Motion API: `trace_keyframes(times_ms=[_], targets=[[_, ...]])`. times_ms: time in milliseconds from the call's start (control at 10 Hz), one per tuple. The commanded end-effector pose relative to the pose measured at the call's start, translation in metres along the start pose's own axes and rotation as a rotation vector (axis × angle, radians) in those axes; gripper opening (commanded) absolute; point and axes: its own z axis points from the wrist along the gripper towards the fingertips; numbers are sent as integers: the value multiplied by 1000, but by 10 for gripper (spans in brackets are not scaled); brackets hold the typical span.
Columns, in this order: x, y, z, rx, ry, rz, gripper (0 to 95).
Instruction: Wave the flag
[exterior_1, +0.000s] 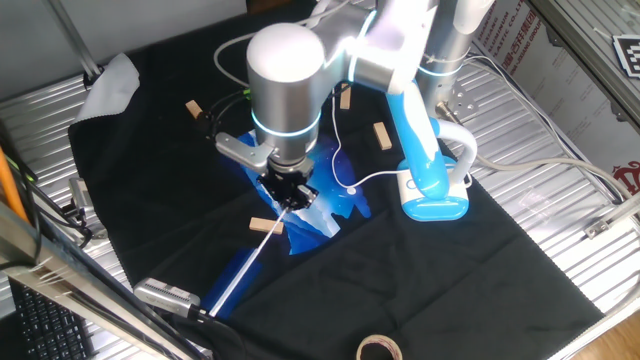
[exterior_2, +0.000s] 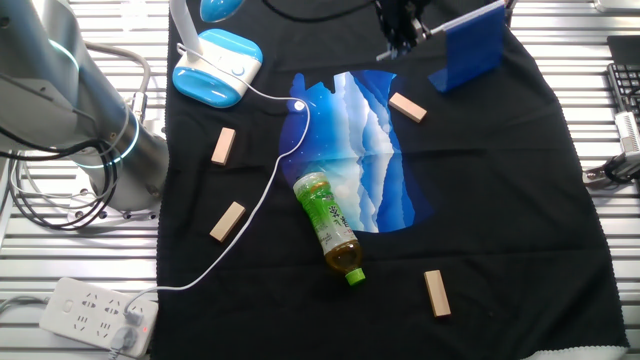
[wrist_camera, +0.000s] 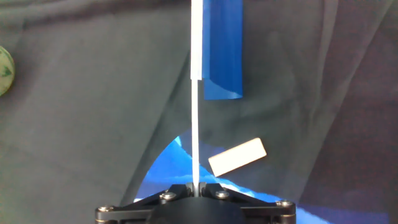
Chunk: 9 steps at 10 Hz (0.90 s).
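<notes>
Blue flag on white stick, stick base clamped between gripper fingers.

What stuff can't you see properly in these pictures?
- The flag's top: cut off by the upper edge in the hand view.
- The green bottle: hidden behind the arm in one fixed view.
- The bottle's label: too small to read in the other fixed view.
- The tape roll: cut off by the bottom edge.
</notes>
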Motion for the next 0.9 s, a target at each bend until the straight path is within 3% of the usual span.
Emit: trace_keyframes(times_ms=[100,400,900], targets=[[-1,-6,5,-4,10,-12,0],[-3,-12,13,-5,22,-27,0],[0,-24,33,-7,18,-60,0]])
